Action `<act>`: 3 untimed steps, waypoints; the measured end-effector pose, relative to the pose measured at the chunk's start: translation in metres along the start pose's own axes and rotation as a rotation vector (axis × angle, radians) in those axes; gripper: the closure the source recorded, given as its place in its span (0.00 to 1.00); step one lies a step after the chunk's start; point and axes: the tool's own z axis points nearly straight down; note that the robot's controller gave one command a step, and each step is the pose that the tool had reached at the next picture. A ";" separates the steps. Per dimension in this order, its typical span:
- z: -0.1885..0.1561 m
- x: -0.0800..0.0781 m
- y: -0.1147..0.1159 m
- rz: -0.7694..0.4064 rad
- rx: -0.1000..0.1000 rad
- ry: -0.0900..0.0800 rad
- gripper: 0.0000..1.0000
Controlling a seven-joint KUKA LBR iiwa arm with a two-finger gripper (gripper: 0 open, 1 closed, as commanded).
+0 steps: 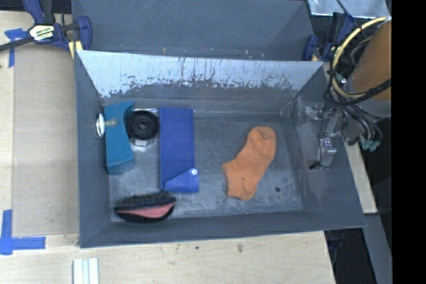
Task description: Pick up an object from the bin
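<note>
My gripper [326, 144] hangs over the bin's right sloping wall, above the floor's right edge, and holds nothing that I can see. The nearest loose thing is an orange sock [250, 163], lying limp on the bin floor to the gripper's left and clear of it. Further left lies a flat blue rectangular block [176, 146] with a small wedge at its near end.
At the bin's left stand a blue dispenser-like thing [118, 138] and a black round roll [142, 124] beside it. A black brush with a pink underside [145, 207] lies near the front left. The arm with its cables comes in from the right.
</note>
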 end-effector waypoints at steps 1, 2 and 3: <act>-0.005 -0.002 0.001 -0.002 0.002 -0.008 0.00; 0.050 -0.006 0.028 -0.065 0.003 -0.013 0.00; 0.099 -0.004 0.045 -0.076 -0.001 -0.005 0.00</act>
